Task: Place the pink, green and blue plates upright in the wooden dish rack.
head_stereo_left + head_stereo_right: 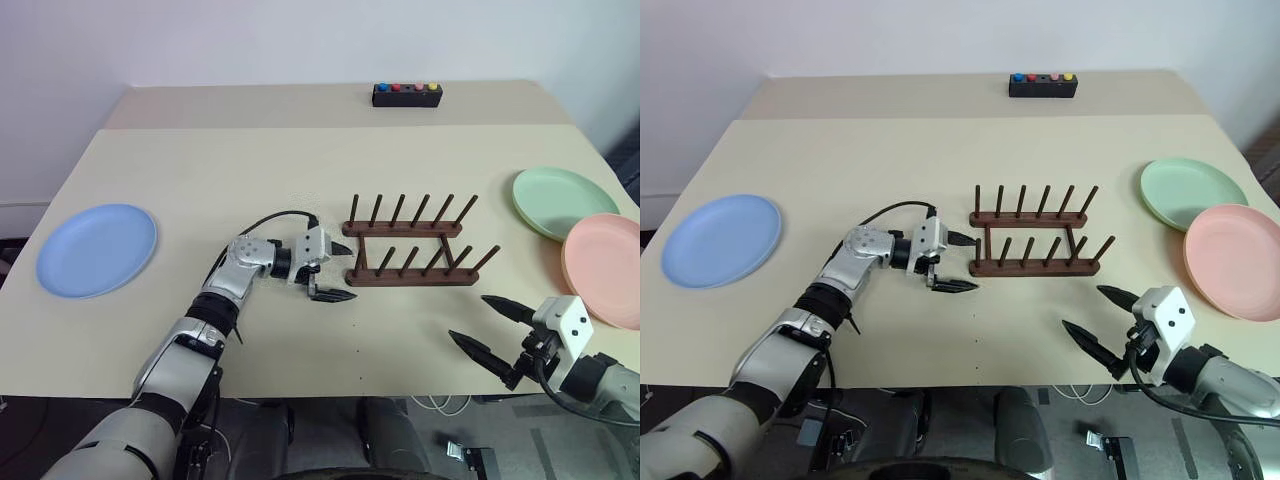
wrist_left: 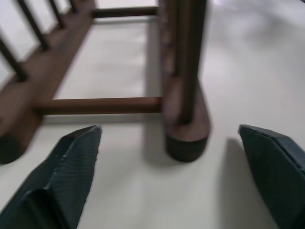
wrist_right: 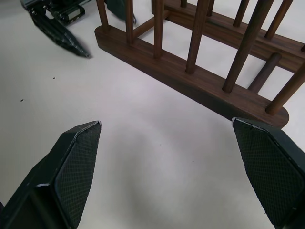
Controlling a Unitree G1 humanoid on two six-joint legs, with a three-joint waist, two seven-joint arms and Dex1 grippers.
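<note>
My left hand (image 1: 334, 282) sits right at the near end of the rack (image 1: 410, 252), fingers spread wide and gripping nothing; one fingertip lies each side of the end of the rack's near rail, so I read this as nudging or squaring the rack, not a plate pickup. The rack stands empty on the bench (image 1: 250, 170), pegs up, all slots free. My right hand (image 1: 495, 332) hovers low, off the bench's front edge, also wide and empty, with the rack just ahead of it and to its left. The pink plate (image 1: 606, 267) lies flat just beyond and outboard of that hand, overlapping the green plate (image 1: 556, 200) behind it; that pair looks like right-hand work. The blue plate (image 1: 97, 248) lies flat well out to the far side of my left hand, so I would have to swing away from the rack to fetch it. No plate racked yet.
</note>
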